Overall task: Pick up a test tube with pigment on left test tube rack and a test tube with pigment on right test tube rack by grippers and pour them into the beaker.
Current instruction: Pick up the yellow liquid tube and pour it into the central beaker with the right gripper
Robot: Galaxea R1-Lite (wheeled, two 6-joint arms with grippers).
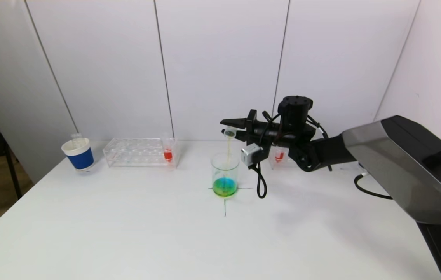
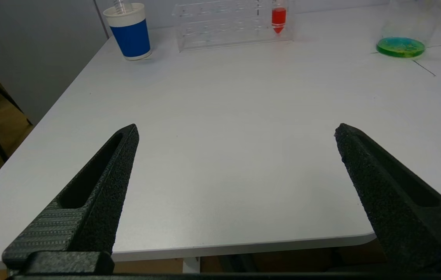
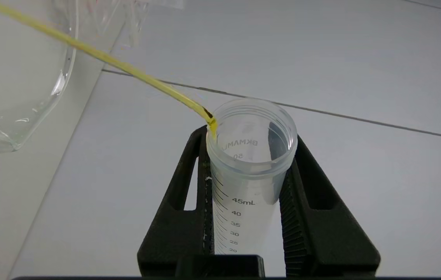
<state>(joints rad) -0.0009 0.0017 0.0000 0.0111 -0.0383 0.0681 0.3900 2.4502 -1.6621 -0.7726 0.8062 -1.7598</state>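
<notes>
My right gripper (image 1: 231, 127) is shut on a clear graduated test tube (image 1: 230, 133), tipped sideways above the glass beaker (image 1: 225, 175) at the table's middle. A thin yellow stream (image 1: 228, 149) runs from the tube's mouth into the beaker, which holds green-blue liquid at its bottom. In the right wrist view the tube (image 3: 243, 194) sits between the fingers (image 3: 189, 186) and the stream (image 3: 107, 60) leaves its rim toward the beaker (image 3: 22, 116). My left gripper (image 2: 236, 132) is open and empty over the table's near left edge, out of the head view.
The left rack (image 1: 140, 152) holds one red tube (image 1: 168, 153). The right rack, mostly hidden behind my right arm, holds a red tube (image 1: 279, 156). A blue-and-white paper cup (image 1: 79, 154) with an empty tube stands at the far left. A cable (image 1: 261, 182) hangs beside the beaker.
</notes>
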